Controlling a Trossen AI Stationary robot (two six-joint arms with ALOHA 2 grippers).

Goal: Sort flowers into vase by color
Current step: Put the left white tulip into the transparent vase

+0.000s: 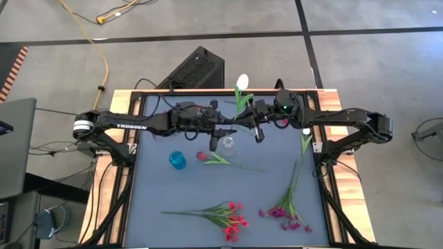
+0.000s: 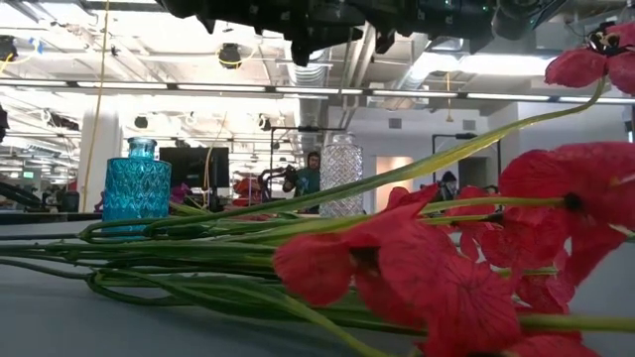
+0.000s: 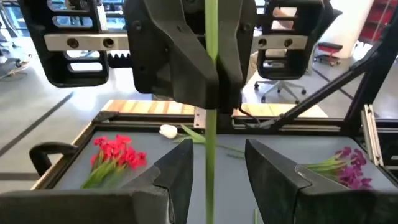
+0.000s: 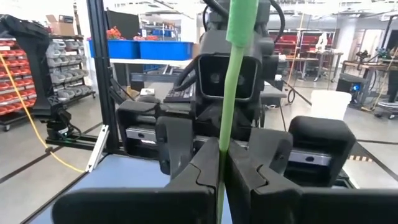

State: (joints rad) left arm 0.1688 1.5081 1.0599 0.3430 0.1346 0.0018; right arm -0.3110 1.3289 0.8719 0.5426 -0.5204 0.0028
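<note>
A white tulip [image 1: 241,81] on a green stem [image 3: 210,143] is held up over the far middle of the table. My right gripper [image 4: 221,168], reaching in from the right, is shut on that stem. My left gripper [image 3: 211,180] faces it from the left and is open, one finger on either side of the stem and not touching it. A blue vase [image 1: 177,160] and a clear vase [image 1: 228,144] stand on the mat below. Lying on the mat are a pink-red tulip [image 1: 208,158], a red cluster [image 1: 232,218], a magenta cluster [image 1: 285,213] and a small white bud [image 1: 305,131]. My right gripper pinches the white tulip's green stem [image 4: 222,140] between its two fingers, partway along its length. The fingers come level from the table's right side and lie across the stem. The flower is lifted clear of the table, nearly upright, with its bloom on top and leaning toward the far edge.
The two vases stand close under both grippers. The near half of the mat holds the red and magenta clusters; the red cluster [image 2: 446,268] fills the front of the low view. A black box [image 1: 197,69] stands beyond the far edge.
</note>
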